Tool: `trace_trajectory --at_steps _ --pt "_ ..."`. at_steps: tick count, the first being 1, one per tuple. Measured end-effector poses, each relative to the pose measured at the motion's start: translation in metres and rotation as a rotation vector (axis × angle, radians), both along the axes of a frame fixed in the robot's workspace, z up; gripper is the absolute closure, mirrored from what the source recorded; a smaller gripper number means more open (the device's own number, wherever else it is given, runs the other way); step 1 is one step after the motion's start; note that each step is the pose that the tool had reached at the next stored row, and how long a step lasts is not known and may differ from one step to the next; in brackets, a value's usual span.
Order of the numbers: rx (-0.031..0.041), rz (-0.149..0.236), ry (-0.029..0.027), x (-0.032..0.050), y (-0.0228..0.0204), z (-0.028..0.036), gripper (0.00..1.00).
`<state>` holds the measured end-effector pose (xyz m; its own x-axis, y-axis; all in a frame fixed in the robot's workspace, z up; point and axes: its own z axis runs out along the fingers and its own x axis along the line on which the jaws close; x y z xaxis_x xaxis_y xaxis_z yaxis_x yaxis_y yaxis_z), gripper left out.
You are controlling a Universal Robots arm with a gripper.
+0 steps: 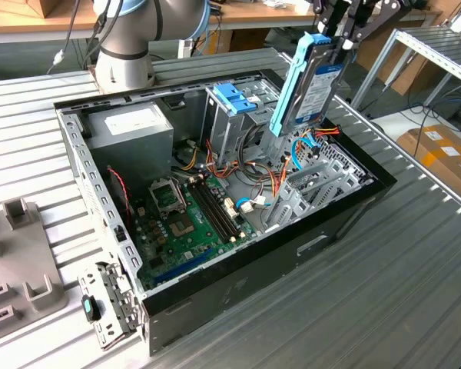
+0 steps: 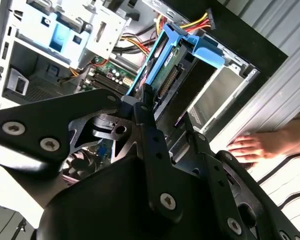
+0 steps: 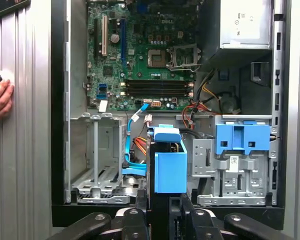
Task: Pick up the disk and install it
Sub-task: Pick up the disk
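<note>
- Hand (image 1: 336, 40) is clamped on the top end of the disk (image 1: 311, 81). The disk hangs on edge, slightly tilted, above the drive end of the open case (image 1: 238, 292), touching nothing else.
- To do this well, I'd say: square the blue rails to the empty grey bay (image 1: 323, 181) and stay clear of the cables (image 1: 298, 151) beside it.
- Disk: flat dark slab with smooth blue plastic rails.
- Bay: thin folded sheet metal.
- Desk (image 1: 415, 292): ribbed metal.

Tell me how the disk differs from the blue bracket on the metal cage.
The disk is gripped in the hand, on edge above the case; the blue bracket sits atop the metal cage inside. The disk has a labelled body between blue rails; the blue bracket is all blue. Both carry bright blue plastic.
</note>
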<state>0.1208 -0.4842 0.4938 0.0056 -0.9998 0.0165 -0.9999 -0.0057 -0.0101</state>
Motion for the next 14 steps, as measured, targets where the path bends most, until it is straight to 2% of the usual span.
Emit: trace_trajectory --at_steps 2,5,9,11,12,13,14 --pt "0.0000 0.000 0.0000 0.0000 -0.0056 0.0000 0.65" --pt "-0.0001 0.000 0.0000 0.0001 -0.0201 0.0001 0.65" --pt "0.0001 0.000 0.0000 0.0001 -0.0302 0.0000 0.65" --pt "0.0000 0.000 0.0000 0.0001 -0.0389 0.0000 0.65" --pt "0.0000 0.000 0.0000 0.0001 -0.0417 0.0000 0.65" --pt "-0.0001 0.000 0.0000 0.0001 -0.0472 0.0001 0.65" --pt "-0.0001 0.000 0.0000 0.0001 -0.0497 0.0000 0.65"
